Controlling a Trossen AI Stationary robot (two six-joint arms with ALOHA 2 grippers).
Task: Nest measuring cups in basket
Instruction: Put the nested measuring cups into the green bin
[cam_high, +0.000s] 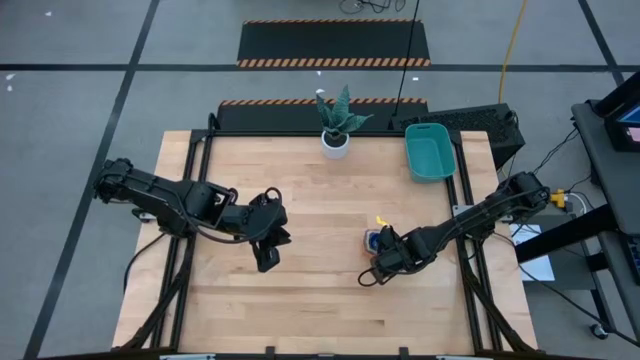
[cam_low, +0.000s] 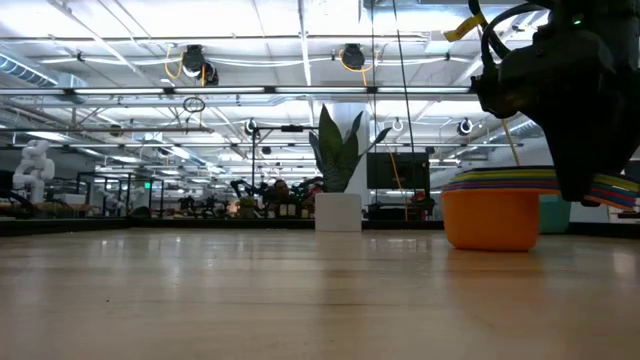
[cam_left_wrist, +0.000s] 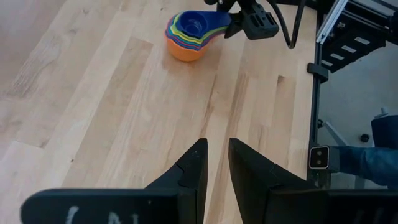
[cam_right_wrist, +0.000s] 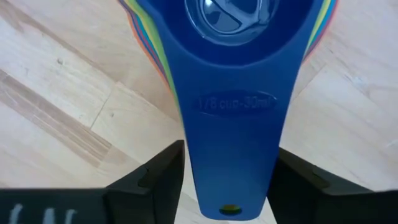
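The measuring cups (cam_high: 374, 239) stand nested in one stack on the table, right of centre. The orange cup (cam_low: 490, 221) is outermost and the dark blue one (cam_left_wrist: 193, 23) innermost. My right gripper (cam_right_wrist: 230, 149) is at the stacked handles on the side toward the table's right edge and partly open around them. My left gripper (cam_high: 268, 262) hovers left of centre over bare wood, its fingers (cam_left_wrist: 198, 163) a narrow gap apart, touching nothing. The teal basket (cam_high: 430, 152) sits at the far right of the table, away from both grippers. My right gripper has the bundle of stacked handles (cam_right_wrist: 194, 155) between its two fingers, one on each side. The fingers (cam_right_wrist: 163, 169) point nearly straight down at the handles, the arm coming from the table's right and slightly far side. The stack stands upright, with the orange cup's bottom (cam_low: 490, 244) on the table.
A white pot with a plant (cam_high: 336, 138) stands at the far edge near the middle, left of the basket (cam_low: 553, 213). Open wood lies between the two grippers and along the near edge. Black frame rails (cam_left_wrist: 323, 43) border the table's right side.
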